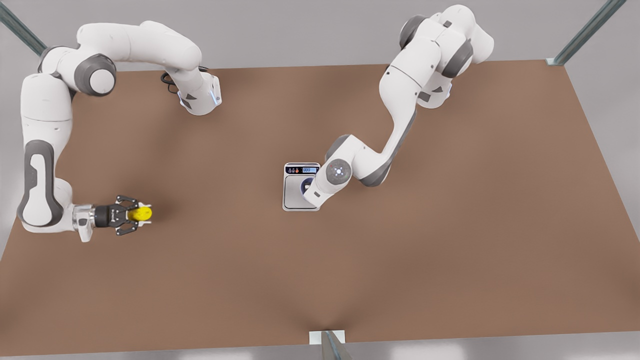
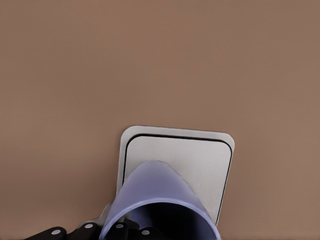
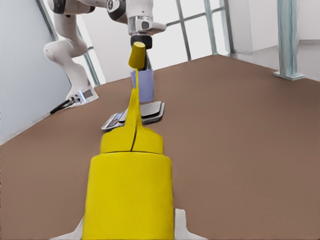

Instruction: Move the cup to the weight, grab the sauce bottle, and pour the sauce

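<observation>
The pale lavender cup stands upright over the weight's silver plate, on it or just above it. My left gripper comes down from above and is shut on the cup; its dark fingers show beside the rim. In the front view this arm's wrist covers most of the cup on the weight. Near the front view's left edge, my right gripper reaches in from the side, shut on the upright yellow sauce bottle. The sauce bottle points its nozzle up.
The brown table stretches wide between the two arms and toward the front edge. The weight's dark display strip faces the far side. Both arm bases sit along the back edge. Metal frame posts mark the table's border.
</observation>
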